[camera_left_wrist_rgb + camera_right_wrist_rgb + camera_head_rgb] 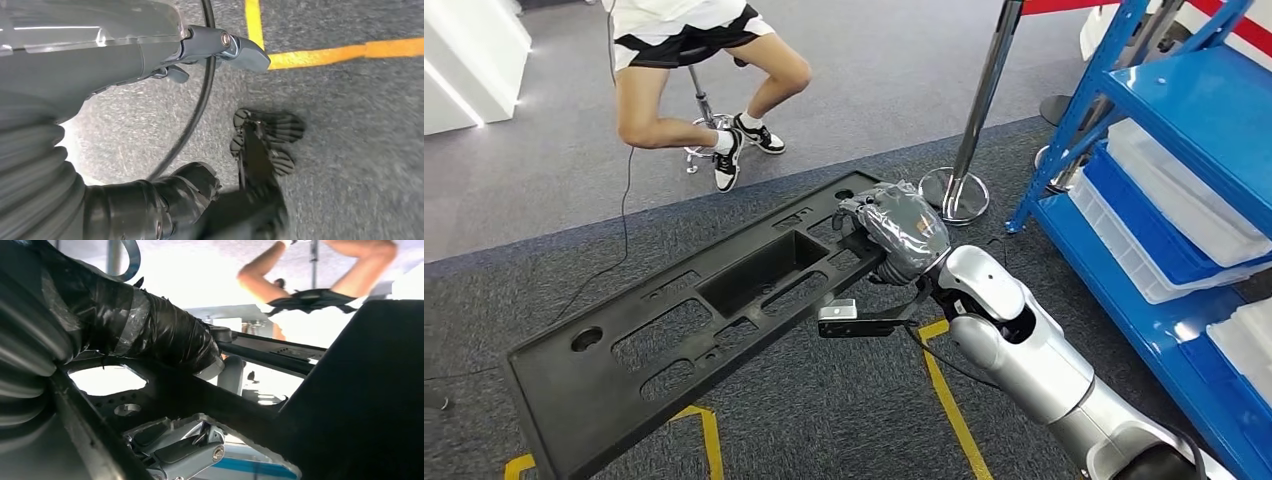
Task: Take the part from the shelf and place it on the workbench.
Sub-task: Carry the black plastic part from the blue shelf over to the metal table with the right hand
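Above floor: part point(694, 330) held at its far end
Right hand point(894, 232): fingers point(165, 337) clamped on part
Left hand point(150, 205): fingers' state unclear

A workshop or demo hall: blue metal shelving point(1184, 110) with storage bins point(1169, 190), yellow floor tape point(949, 400), a barrier post point(979, 110).
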Robot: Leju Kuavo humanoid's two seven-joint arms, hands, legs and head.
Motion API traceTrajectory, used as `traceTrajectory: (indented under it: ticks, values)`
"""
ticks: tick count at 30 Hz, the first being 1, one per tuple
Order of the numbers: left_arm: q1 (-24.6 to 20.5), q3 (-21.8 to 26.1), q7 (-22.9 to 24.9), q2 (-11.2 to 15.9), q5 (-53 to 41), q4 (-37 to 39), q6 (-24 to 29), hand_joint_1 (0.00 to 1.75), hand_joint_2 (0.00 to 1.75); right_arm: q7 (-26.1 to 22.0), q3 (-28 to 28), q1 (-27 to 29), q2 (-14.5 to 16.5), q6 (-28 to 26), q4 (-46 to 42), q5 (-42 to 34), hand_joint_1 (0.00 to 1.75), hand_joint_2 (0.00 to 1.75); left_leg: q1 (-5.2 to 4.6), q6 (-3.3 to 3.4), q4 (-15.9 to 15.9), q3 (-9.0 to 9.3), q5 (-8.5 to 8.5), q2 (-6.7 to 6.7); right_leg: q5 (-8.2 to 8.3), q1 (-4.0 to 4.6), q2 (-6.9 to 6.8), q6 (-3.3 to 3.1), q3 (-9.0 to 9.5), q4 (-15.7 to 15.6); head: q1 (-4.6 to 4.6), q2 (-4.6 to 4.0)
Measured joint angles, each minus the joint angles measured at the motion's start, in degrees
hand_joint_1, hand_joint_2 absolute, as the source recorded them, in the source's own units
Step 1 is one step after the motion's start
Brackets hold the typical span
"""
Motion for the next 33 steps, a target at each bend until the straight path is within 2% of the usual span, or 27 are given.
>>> traceTrajectory:
  ticks: [1, 3, 4, 6, 7, 8, 9, 10, 11, 12, 14, 15, 16, 17, 18, 19, 20, 21, 23, 25, 26, 27, 28, 30, 31, 32, 33]
  values:
    - [0.2, -0.4, 0.1, 0.2, 0.3, -0.9, 0.2, 0.0, 1.75, 0.0, 0.0, 0.0, 0.0, 0.0, 0.0, 0.0, 1.75, 1.75, -0.52, 0.62, -1.8, 0.9, -0.28, 0.77, 0.11, -0.06, -0.8, 0.17, -0.03, -0.1, -0.01, 0.0]
    - [0.7, -1.1, 0.3, 0.4, 0.5, -2.2, 0.6, 0.0, 1.75, 0.0, 0.1, 0.0, 0.0, 0.0, 0.0, 0.0, 1.75, 1.75, -0.83, 1.26, -3.3, 1.27, 0.31, 0.11, 0.35, -0.12, -2.21, 0.62, 0.08, -0.5, -0.02, 0.0]
    - [1.0, -1.6, 0.3, 0.4, 0.7, -2.7, 1.0, 0.0, 1.75, 0.0, 0.1, -0.1, 0.0, 0.0, 0.0, 0.0, 1.75, 1.75, -0.62, 1.36, -4.2, 1.57, 0.88, -0.52, 0.16, -0.19, -1.6, 0.83, 0.14, -0.4, -0.02, 0.0]
    - [1.4, -3.0, 0.4, 0.4, 1.3, -3.7, 2.4, 0.0, 1.75, 0.0, 0.2, -0.2, -0.1, 0.0, 0.1, 0.0, 1.75, 1.75, 0.1, 1.39, -6.0, 2.06, 2.11, -1.62, -1.87, -0.43, 1.97, 1.4, -0.91, 2.3, 0.0, 0.0]
    - [1.5, -4.0, 0.4, 0.3, 1.7, -4.1, 3.1, 0.0, 1.75, 0.0, 0.2, -0.3, -0.1, 0.0, 0.2, 0.0, 1.75, 1.75, 0.45, 1.21, -6.3, 1.98, 2.54, -2.22, -3.64, -0.77, 4.22, 1.75, -2.32, 5.5, 0.02, 0.0]
    - [1.4, -4.9, 0.3, 0.4, 2.2, -4.4, 3.8, 0.0, 1.75, 0.0, 0.2, -0.2, -0.2, 0.0, 0.3, 0.0, 1.75, 1.75, 0.68, 1.17, -6.3, 1.66, 2.77, -2.91, -5.4, -1.08, 5.48, 2.16, -4.06, 9.2, 0.02, 0.0]
    - [1.3, -6.0, 0.3, 0.4, 2.9, -4.6, 4.4, 0.0, 1.75, 0.0, 0.2, -0.2, -0.3, 0.0, 0.5, 0.0, 1.75, 1.75, 0.89, 1.05, -6.1, 1.3, 2.91, -3.66, -6.53, -1.45, 6.01, 2.58, -5.59, 12.5, 0.03, 0.0]
    - [1.2, -7.0, 0.2, 0.4, 3.6, -4.7, 4.9, 0.0, 1.75, 0.0, 0.2, -0.2, -0.3, 0.0, 0.7, 0.0, 1.75, 1.75, 1.15, 0.89, -5.7, 0.92, 2.95, -4.45, -6.67, -1.85, 6.18, 3.06, -6.45, 14.3, 0.02, 0.0]
    - [1.2, -8.1, 0.2, 0.4, 4.4, -4.7, 5.3, 0.0, 1.75, 0.0, 0.2, -0.1, -0.3, 0.0, 0.9, 0.0, 1.75, 1.75, 1.47, 0.66, -5.2, 0.52, 2.92, -5.25, -5.66, -2.3, 6.22, 3.59, -6.28, 13.9, 0.02, 0.0]
    - [1.2, -9.0, 0.1, 0.5, 5.1, -4.7, 5.6, 0.0, 1.75, 0.0, 0.2, -0.1, -0.3, 0.0, 1.1, 0.0, 1.75, 1.75, 1.87, 0.29, -4.5, 0.08, 2.77, -6.03, -3.81, -2.82, 6.41, 4.19, -5.14, 11.5, 0.03, 0.0]
    - [1.2, -10.7, 0.0, 0.9, 6.6, -4.9, 6.0, 0.0, 1.75, 0.0, 0.2, -0.2, -0.4, 0.0, 1.2, 0.0, 1.75, 1.75, 2.5, -0.84, -2.3, -1.32, 2.2, -7.51, -1.03, -3.75, 8.65, 5.36, -2.35, 5.2, 0.08, 0.0]
    - [1.2, -11.5, -0.1, 1.2, 7.4, -5.1, 6.3, 0.0, 1.75, 0.0, 0.2, -0.2, -0.4, 0.0, 1.3, 0.0, 1.75, 1.75, 2.61, -1.37, -1.3, -2.2, 2.04, -8.16, -0.58, -4.0, 9.81, 5.3, -1.76, 3.5, 0.07, 0.0]
    - [1.2, -12.4, 0.0, 1.6, 8.4, -5.3, 6.6, 0.0, 1.75, 0.0, 0.2, -0.1, -0.4, 0.0, 1.4, 0.0, 1.75, 1.75, 2.66, -1.8, -0.6, -3.04, 2.07, -8.8, -0.74, -4.01, 10.64, 4.94, -1.78, 3.0, 0.05, 0.0]
    - [1.3, -13.3, 0.0, 1.9, 9.4, -5.5, 6.8, 0.0, 1.75, 0.0, 0.2, -0.1, -0.4, 0.0, 1.5, 0.0, 1.75, 1.75, 2.74, -2.14, -0.2, -3.67, 2.3, -9.4, -0.81, -3.81, 10.69, 4.24, -2.08, 3.1, 0.04, 0.0]
    - [1.5, -14.1, 0.2, 2.1, 10.5, -5.6, 7.1, 0.0, 1.75, 0.0, 0.2, 0.0, -0.4, 0.0, 1.5, 0.0, 1.75, 1.75, 2.85, -2.39, -0.3, -4.07, 2.62, -9.98, -0.61, -3.76, 9.98, 3.52, -2.31, 3.2, 0.01, 0.0]
    - [1.7, -15.0, 0.3, 2.4, 11.8, -5.7, 7.4, 0.0, 1.75, 0.0, 0.2, 0.0, -0.4, 0.0, 1.5, 0.0, 1.75, 1.75, 2.97, -2.59, -0.2, -4.38, 2.67, -9.92, -0.4, -3.67, 9.32, 3.01, -2.36, 3.1, 0.02, 0.0]
    - [1.9, -15.8, 0.4, 2.6, 13.0, -5.8, 7.8, 0.0, 1.75, 0.0, 0.2, -0.1, -0.4, 0.0, 1.5, 0.0, 1.75, 1.75, 2.96, -2.77, 0.6, -4.84, 2.19, -9.01, -0.15, -3.62, 8.69, 2.52, -2.36, 3.0, -0.02, 0.0]
    - [2.1, -16.6, 0.6, 2.8, 14.4, -5.8, 8.2, 0.0, 1.75, 0.0, 0.2, -0.1, -0.3, 0.0, 1.4, 0.0, 1.75, 1.75, 2.91, -2.87, 2.3, -5.69, 1.07, -7.66, 0.08, -3.54, 8.01, 2.09, -2.37, 2.7, -0.06, 0.0]
    - [1.9, -18.6, 0.6, 3.3, 17.1, -6.0, 8.8, 0.0, 1.75, -0.1, 0.2, -0.2, -0.3, -0.1, 1.5, 0.0, 1.75, 1.75, 2.79, -2.91, 8.8, -8.41, -2.63, -4.78, 0.39, -3.02, 6.51, 1.52, -2.52, 2.5, -0.13, 0.0]
    - [1.6, -20.8, 0.3, 3.8, 20.0, -6.1, 9.1, 0.0, 1.75, -0.3, 0.2, -0.2, -0.3, -0.1, 1.9, 0.0, 1.75, 1.75, 2.82, -2.69, 14.2, -10.34, -5.0, -4.01, 0.53, -2.47, 4.83, 1.3, -2.76, 2.4, -0.11, 0.0]
    - [1.5, -21.9, 0.0, 4.1, 21.3, -6.1, 9.2, 0.0, 1.75, -0.5, 0.2, -0.2, -0.3, -0.1, 2.1, -0.1, 1.75, 1.75, 2.76, -2.49, 14.4, -9.98, -4.85, -3.9, 0.55, -2.28, 4.05, 1.27, -2.85, 2.4, -0.12, 0.0]
    - [1.5, -23.0, -0.2, 4.5, 22.6, -6.1, 9.2, 0.0, 1.75, -0.7, 0.2, -0.3, -0.2, -0.1, 2.3, -0.1, 1.75, 1.75, 2.63, -2.22, 12.5, -8.47, -3.8, -3.73, 0.56, -2.14, 3.3, 1.25, -2.89, 2.4, -0.11, 0.0]
    - [1.5, -24.1, -0.4, 4.8, 23.6, -6.1, 9.1, 0.0, 1.75, -0.9, 0.2, -0.3, -0.2, -0.2, 2.4, -0.2, 1.75, 1.75, 2.39, -1.89, 8.9, -6.13, -2.28, -3.08, 0.56, -2.06, 2.6, 1.25, -2.87, 2.4, -0.12, 0.0]
    - [1.4, -25.8, -0.5, 5.6, 25.1, -6.1, 9.3, 0.0, 1.75, -1.0, 0.2, -0.5, -0.3, -0.2, 2.4, -0.2, 1.75, 1.75, 1.49, -1.34, 1.9, -1.92, -0.5, -0.86, 0.6, -1.93, 1.37, 1.38, -2.83, 2.3, -0.1, 0.0]
    - [1.3, -26.4, -0.5, 5.9, 25.6, -6.1, 9.5, 0.0, 1.75, -1.0, 0.2, -0.6, -0.3, -0.2, 2.4, -0.2, 1.75, 1.75, 1.04, -1.13, -0.1, -0.92, -0.28, -0.1, 0.66, -1.88, 0.8, 1.51, -2.83, 2.2, -0.1, 0.0]
    - [1.3, -26.9, -0.4, 6.2, 26.1, -6.1, 9.7, 0.0, 1.75, -0.9, 0.2, -0.6, -0.2, -0.2, 2.4, -0.3, 1.75, 1.75, 0.67, -1.0, -0.8, -0.73, -0.43, 0.04, 0.72, -1.85, 0.23, 1.66, -2.82, 2.1, -0.1, 0.0]
    - [1.4, -27.5, -0.4, 6.6, 26.8, -6.1, 10.0, 0.0, 1.75, -0.9, 0.2, -0.7, -0.2, -0.2, 2.4, -0.3, 1.75, 1.75, 0.48, -0.8, -1.2, -0.72, -0.2, -0.52, 0.79, -1.87, -0.32, 1.88, -2.75, 1.9, -0.1, 0.0]
